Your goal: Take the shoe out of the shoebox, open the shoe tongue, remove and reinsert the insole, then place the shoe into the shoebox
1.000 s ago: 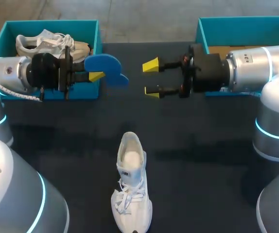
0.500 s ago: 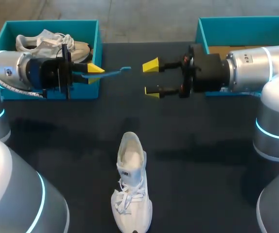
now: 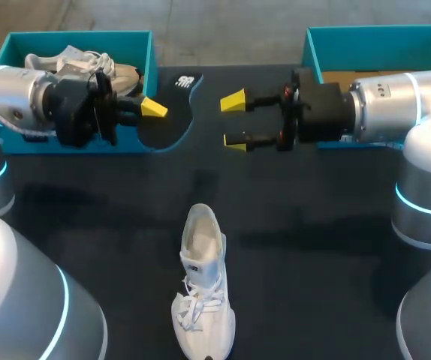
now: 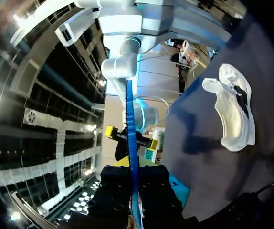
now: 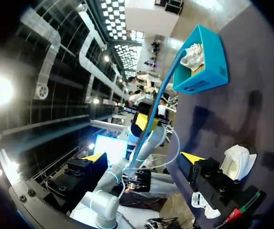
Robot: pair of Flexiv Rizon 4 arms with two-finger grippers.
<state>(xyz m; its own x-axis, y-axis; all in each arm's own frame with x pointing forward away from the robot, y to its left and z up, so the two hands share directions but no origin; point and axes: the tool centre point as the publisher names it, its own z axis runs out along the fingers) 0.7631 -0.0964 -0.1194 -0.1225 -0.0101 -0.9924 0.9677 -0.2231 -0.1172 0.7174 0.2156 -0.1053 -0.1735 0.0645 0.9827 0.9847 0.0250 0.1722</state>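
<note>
- Where the left arm comes in over the surface, the left hand (image 3: pixel 149 114) is pinching the insole (image 3: pixel 172 112); in the left wrist view the insole (image 4: pixel 131 124) runs edge-on up from between the pressed-together fingers of the hand (image 4: pixel 134 177).
- Insole: dark face up in the head view, blue along the edge, held above the surface (image 3: pixel 313 247) just beside the left shoebox and reaching toward the right hand without touching it.
- Right hand (image 3: pixel 233 120): spread, both yellow tips apart, holding nothing, level with the insole and facing the left hand; in the right wrist view the hand (image 5: pixel 142 160) frames the insole (image 5: pixel 163 90) ahead of it.
- Shoe (image 3: pixel 202 292): white, laced, upright on its sole on the surface, well apart from both hands, toe toward the near edge, heel opening toward the hands; seen also in the left wrist view (image 4: pixel 232 114) and the right wrist view (image 5: pixel 235 162).
- Left shoebox (image 3: pixel 137 139): teal, at the far left of the surface, with a second shoe (image 3: pixel 73 66) lying inside.
- Right shoebox (image 3: pixel 366 37): teal, at the far right, partly behind the right arm.
</note>
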